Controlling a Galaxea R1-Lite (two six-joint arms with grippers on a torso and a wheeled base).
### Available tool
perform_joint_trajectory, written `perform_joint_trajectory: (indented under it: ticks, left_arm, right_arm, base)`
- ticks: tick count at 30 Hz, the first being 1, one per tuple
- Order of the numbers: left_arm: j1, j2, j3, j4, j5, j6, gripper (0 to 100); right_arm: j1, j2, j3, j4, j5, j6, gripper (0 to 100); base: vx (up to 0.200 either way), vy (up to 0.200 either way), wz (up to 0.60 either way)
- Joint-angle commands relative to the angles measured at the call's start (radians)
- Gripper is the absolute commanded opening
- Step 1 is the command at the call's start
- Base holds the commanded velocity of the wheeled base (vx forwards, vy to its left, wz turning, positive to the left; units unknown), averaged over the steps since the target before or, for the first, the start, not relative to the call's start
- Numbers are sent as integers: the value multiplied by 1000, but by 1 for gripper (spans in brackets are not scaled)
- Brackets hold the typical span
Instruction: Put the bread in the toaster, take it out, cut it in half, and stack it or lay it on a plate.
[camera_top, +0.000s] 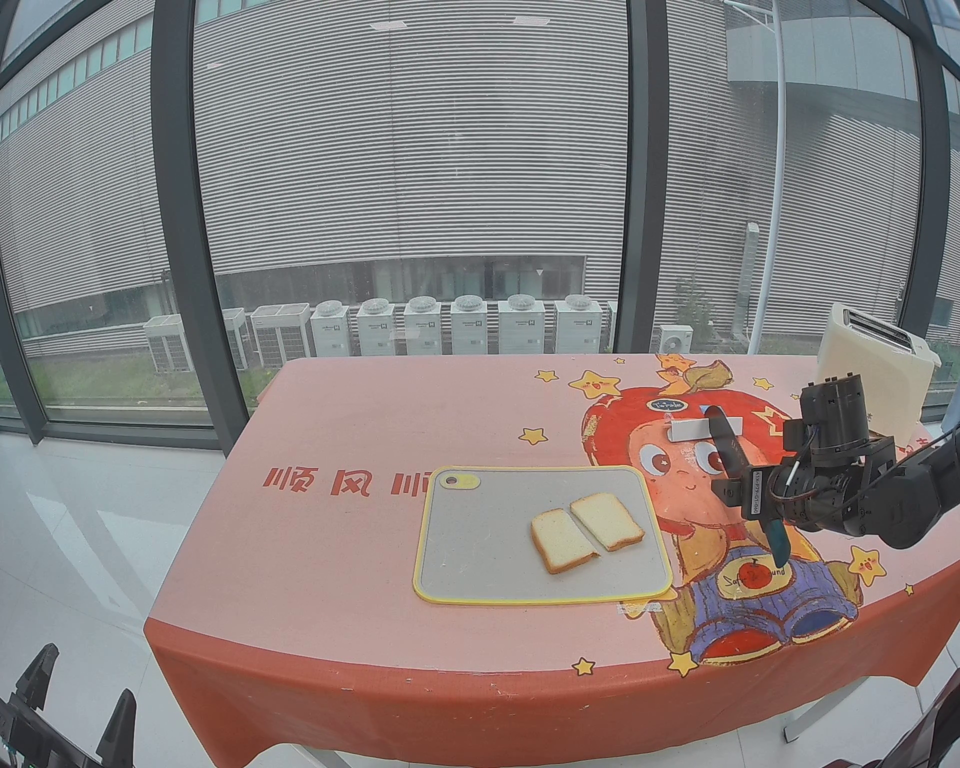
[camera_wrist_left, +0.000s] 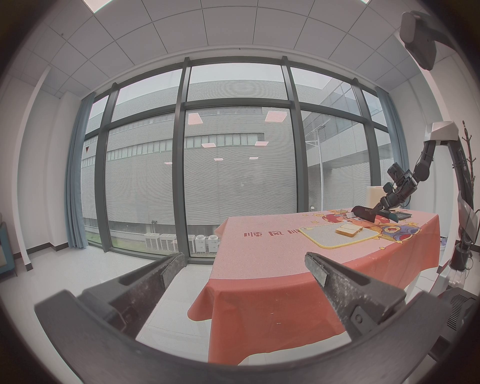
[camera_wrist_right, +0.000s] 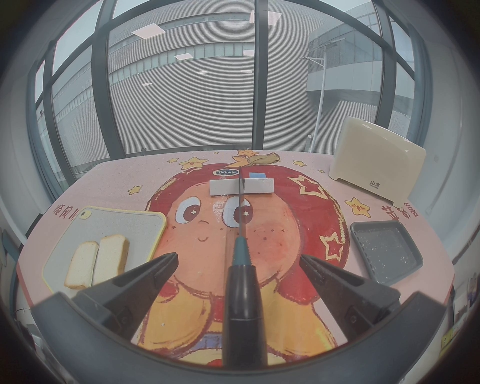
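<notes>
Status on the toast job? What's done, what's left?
Done: the bread is out of the toaster and lies as two halves side by side on the cutting board, so the cut looks made. Set down: the knife is at the open right gripper, its end on its white rest. Remaining: moving the halves to the dark tray, which holds no bread.
</notes>
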Motion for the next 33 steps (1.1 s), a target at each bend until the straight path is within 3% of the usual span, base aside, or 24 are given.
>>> perform_joint_trajectory:
  ticks: [1, 17, 21, 33]
  left_arm:
    - [0, 2, 18, 0, 0, 0, 100]
    - [0, 2, 18, 0, 0, 0, 100]
    - [0, 2, 18, 0, 0, 0, 100]
    - [0, 2, 18, 0, 1, 0, 100]
  right_arm:
    - [4, -31, 2, -1, 4, -4, 100]
    - [59, -151, 2, 19, 0, -14, 100]
    - [66, -183, 19, 18, -5, -37, 100]
    - [150, -246, 58, 21, -6, -51, 100]
  base:
    - [0, 0, 0]
    - [0, 0, 0]
    - [0, 0, 0]
    - [0, 0, 0]
